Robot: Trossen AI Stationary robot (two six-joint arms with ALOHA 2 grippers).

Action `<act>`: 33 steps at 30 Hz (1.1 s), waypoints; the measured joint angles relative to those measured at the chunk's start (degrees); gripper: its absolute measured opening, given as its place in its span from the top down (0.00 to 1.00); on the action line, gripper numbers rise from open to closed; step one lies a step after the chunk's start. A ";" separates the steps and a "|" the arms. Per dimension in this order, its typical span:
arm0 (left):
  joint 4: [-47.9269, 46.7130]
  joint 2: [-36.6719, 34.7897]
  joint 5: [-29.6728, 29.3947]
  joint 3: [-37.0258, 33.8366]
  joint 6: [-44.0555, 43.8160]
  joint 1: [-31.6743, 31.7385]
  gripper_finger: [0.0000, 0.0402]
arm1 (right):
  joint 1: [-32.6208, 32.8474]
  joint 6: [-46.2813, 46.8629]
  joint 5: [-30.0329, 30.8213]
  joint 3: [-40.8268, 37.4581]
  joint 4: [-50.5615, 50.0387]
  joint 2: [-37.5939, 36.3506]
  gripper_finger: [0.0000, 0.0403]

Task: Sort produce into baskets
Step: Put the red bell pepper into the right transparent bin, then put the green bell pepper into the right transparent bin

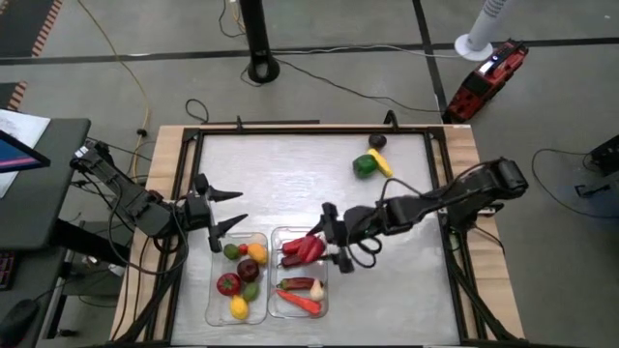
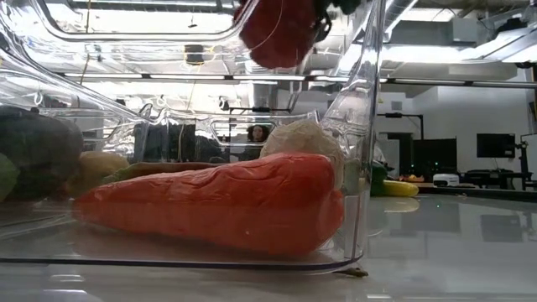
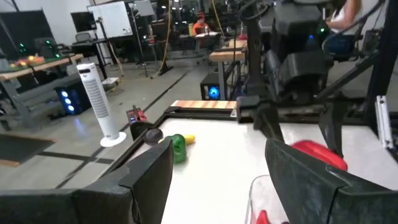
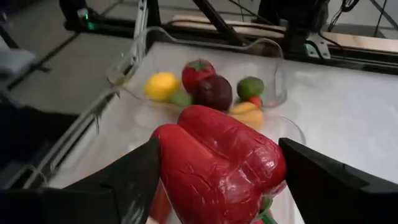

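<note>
1. Right gripper — its dark fingers opening around a glossy, wrinkled red toy pepper — hangs over the right one of two clear plastic rounded bins.
2. That bin holds a wrinkled orange carrot; the left bin holds round fruit.
3. Left gripper waits beside it, fingers spread, empty.
4. Far off: green pepper, yellow piece.

We see a red pepper above the right bin, fruit filling the left bin, and three pieces lying far off.
</note>
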 joint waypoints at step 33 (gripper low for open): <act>-1.70 0.02 -0.03 0.00 -3.52 1.29 0.40 | -33.57 2.47 28.75 -25.70 -1.25 -12.30 0.07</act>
